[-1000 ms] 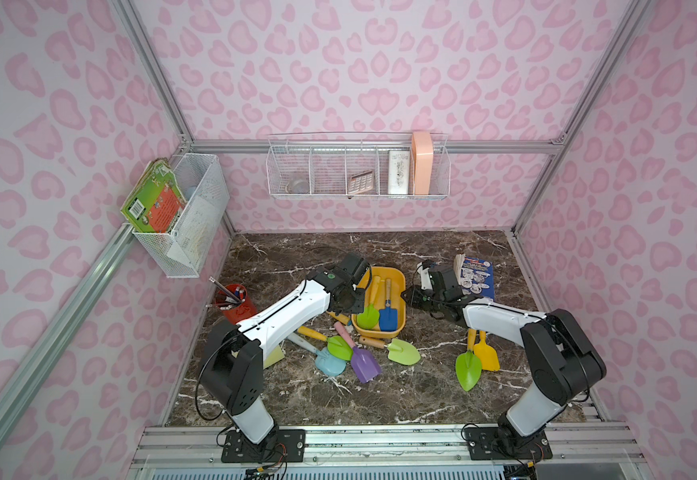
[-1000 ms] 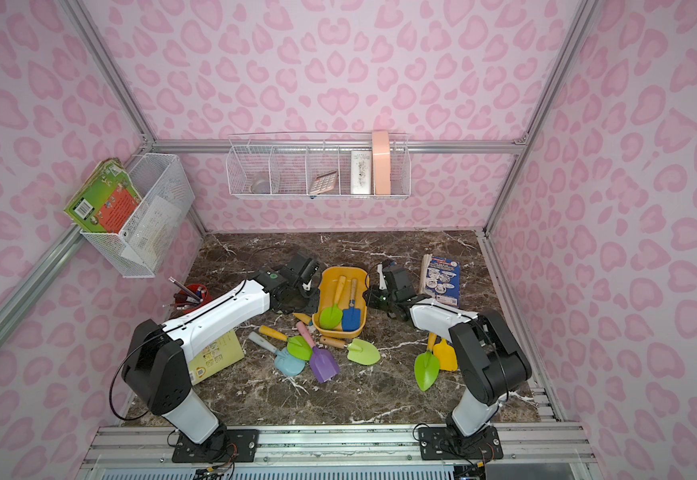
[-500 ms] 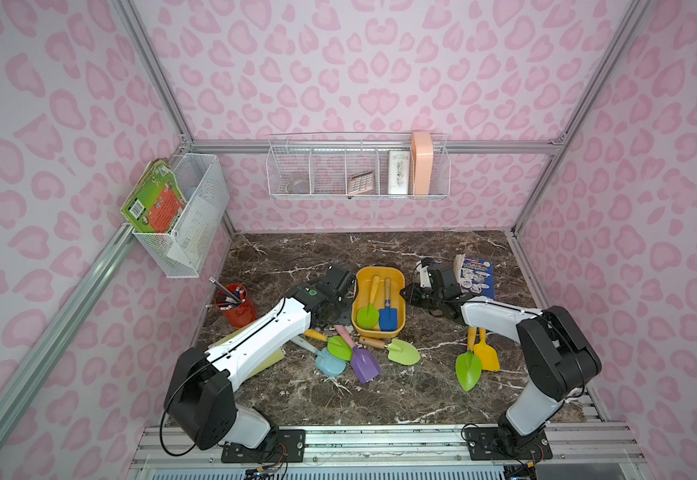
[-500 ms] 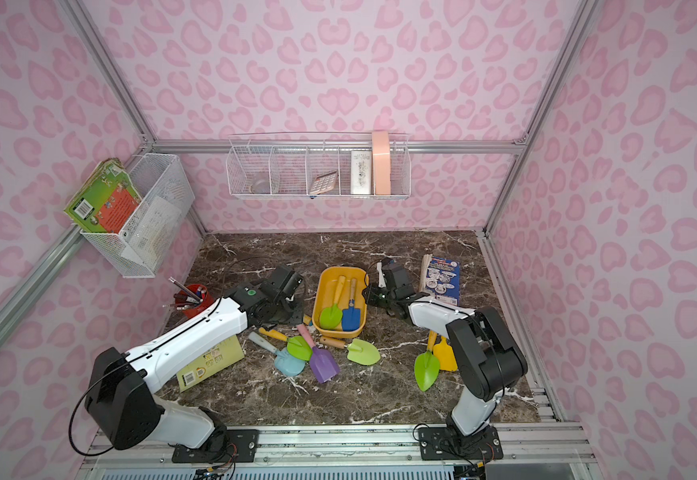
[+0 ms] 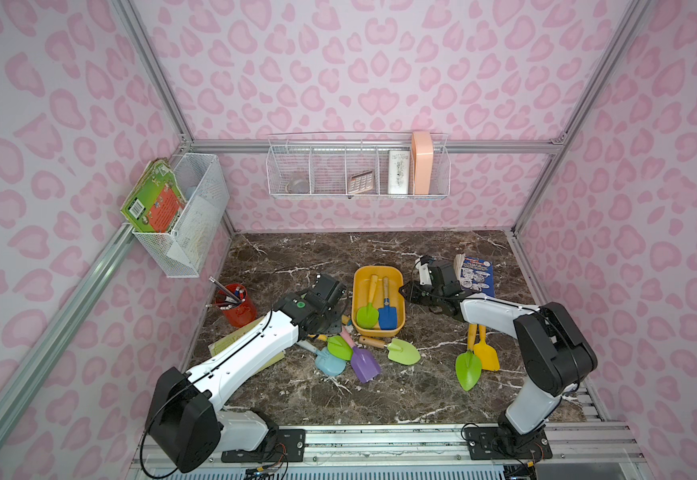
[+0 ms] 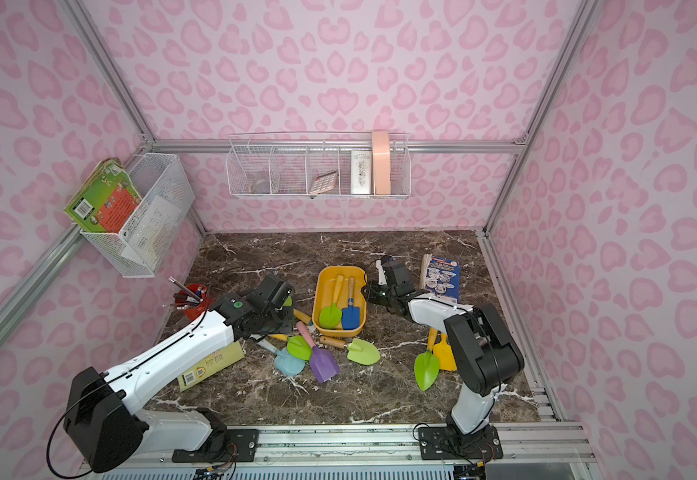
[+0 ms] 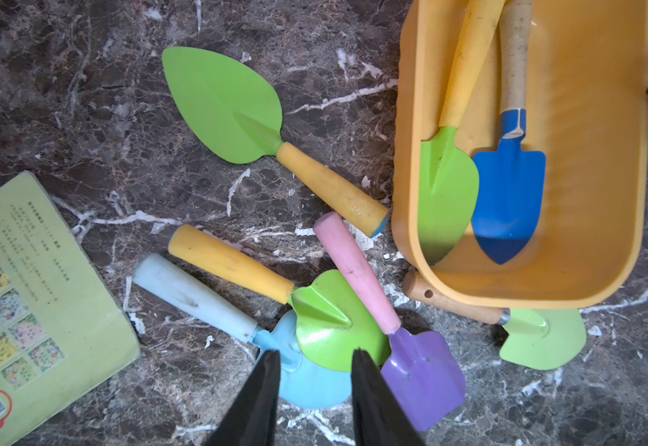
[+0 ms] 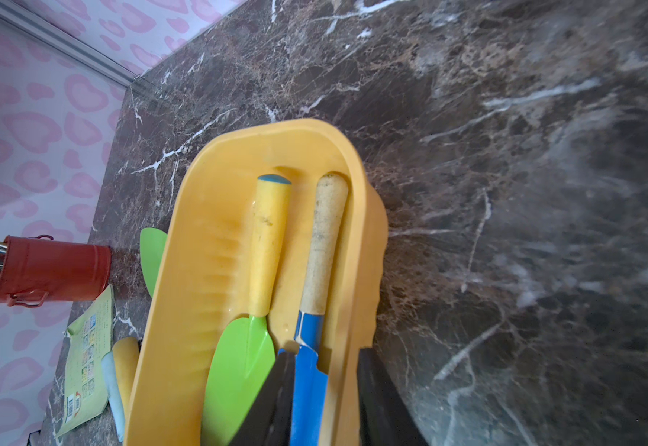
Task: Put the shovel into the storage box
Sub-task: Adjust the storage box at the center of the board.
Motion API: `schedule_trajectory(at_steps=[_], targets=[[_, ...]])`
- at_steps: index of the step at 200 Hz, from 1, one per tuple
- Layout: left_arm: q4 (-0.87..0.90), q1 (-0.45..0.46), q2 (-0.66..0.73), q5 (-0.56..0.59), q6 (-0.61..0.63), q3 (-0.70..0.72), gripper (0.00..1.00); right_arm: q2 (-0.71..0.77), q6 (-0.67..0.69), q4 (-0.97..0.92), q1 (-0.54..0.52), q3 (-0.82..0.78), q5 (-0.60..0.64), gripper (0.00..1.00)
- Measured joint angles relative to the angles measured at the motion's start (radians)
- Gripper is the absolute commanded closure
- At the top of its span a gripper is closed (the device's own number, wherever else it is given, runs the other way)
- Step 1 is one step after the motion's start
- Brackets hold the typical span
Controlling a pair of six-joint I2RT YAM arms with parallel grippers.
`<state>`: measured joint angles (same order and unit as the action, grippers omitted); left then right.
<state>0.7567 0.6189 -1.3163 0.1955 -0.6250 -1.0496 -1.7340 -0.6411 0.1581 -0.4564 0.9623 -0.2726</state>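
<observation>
Storage box [image 5: 357, 299] holds a green shovel [image 5: 367, 316] and blue shovel [image 5: 387, 318]; left gripper [image 7: 314, 351] and right gripper [image 8: 326, 351] hover narrowly parted, empty.

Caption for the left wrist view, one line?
Left hand, open, hovers above loose toy shovels; two shovels lie in the storage box.

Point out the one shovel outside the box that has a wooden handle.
The light-green shovel just in front of the storage box: bare wood handle; the other loose ones have yellow, pink or pale blue handles.
</observation>
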Motion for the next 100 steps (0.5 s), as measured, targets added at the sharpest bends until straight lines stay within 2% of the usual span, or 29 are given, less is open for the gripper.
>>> schedule_trajectory(at_steps=[54,100], targets=[[-0.058,-0.005,0.102,-0.007,-0.008,0.080,0.48,0.135,0.068,-0.060,0.001,-0.040,0.061,0.58],[-0.127,-0.005,0.163,-0.101,0.006,0.135,0.47,0.275,0.080,-0.146,0.002,-0.118,0.140,0.56]])
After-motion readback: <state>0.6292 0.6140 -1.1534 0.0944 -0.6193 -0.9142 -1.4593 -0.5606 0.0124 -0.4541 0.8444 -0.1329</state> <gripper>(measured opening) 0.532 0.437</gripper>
